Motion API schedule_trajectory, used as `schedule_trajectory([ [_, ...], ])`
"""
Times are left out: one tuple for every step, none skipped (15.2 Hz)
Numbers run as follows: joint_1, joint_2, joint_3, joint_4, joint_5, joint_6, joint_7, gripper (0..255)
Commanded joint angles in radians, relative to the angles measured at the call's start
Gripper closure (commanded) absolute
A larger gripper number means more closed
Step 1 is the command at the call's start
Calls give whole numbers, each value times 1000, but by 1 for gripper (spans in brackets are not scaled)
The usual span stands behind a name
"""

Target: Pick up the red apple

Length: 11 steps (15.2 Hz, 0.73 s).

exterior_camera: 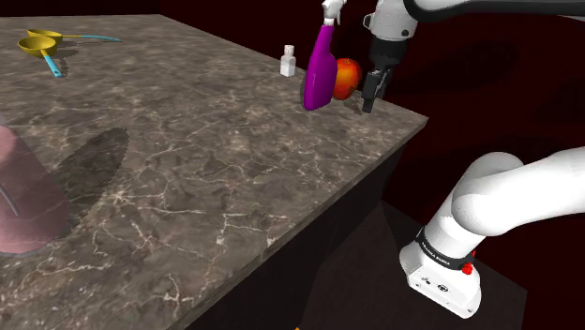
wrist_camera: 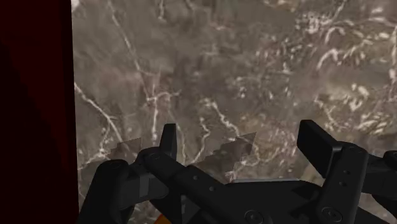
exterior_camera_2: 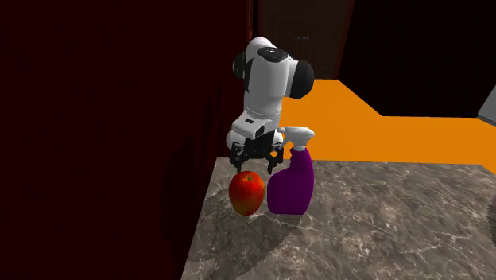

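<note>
apple (exterior_camera: 350,75) half behind spray bottle (exterior_camera: 320,75) | pink object (exterior_camera: 23,202) cut by edge

Apple (exterior_camera_2: 246,193) beside spray bottle (exterior_camera_2: 291,187) at counter (exterior_camera_2: 381,231) corner — hand (exterior_camera_2: 254,165) near.

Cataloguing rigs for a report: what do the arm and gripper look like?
The arm is smooth, rounded white links with dark joints; a black band with small white lettering rings one link, a red mark beside it. The gripper is all black, with two blocky fingers.

The hand (wrist_camera: 240,137), fingers (wrist_camera: 321,149) spread, hangs over a veined marble countertop (wrist_camera: 242,63).
</note>
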Motion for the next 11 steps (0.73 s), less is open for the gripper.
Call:
schedule_trajectory([
  [0, 0, 0, 0, 0, 0, 0, 0],
  [-7, 33, 1, 49, 3, -19, 12, 0],
  [-13, 66, 2, 98, 6, -38, 24, 0],
  [-20, 99, 3, 148, 9, -58, 36, 0],
  [-26, 132, 4, 199, 12, -79, 49, 0],
  [-33, 166, 4, 251, 15, -100, 61, 0],
  [-39, 200, 4, 305, 17, -123, 73, 0],
  [-45, 234, 5, 359, 19, -146, 85, 0],
  [-51, 268, 5, 415, 22, -170, 98, 0],
  [-56, 304, 4, 473, 24, -195, 110, 0],
  [-62, 340, 4, 532, 25, -221, 123, 0],
])
